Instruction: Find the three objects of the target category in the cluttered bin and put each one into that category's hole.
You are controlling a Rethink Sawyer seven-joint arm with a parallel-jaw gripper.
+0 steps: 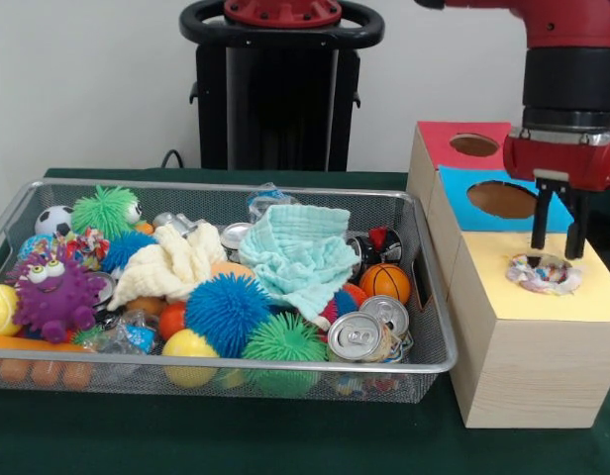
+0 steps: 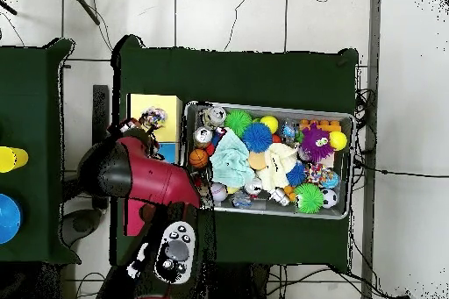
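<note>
The end effector [image 1: 559, 245] is hanging spread apart, holding nothing — just above a cloth bundle [image 1: 543, 272]. The bundle is sitting in the yellow box's hole [image 1: 546, 276] — beside the bin [image 1: 436, 297].

The bin [image 1: 18, 213] is a shallow silver wire-mesh basket with a rounded rim, heaped with clutter, at the 9 o'clock side of the boxes in the front view; one bundle [image 1: 543, 272], white with coloured patches, sits in the hole [image 1: 574, 282] of the yellow-topped box; a second bundle [image 1: 90, 243] lies in the bin toward its 10 o'clock corner, among the balls.
</note>
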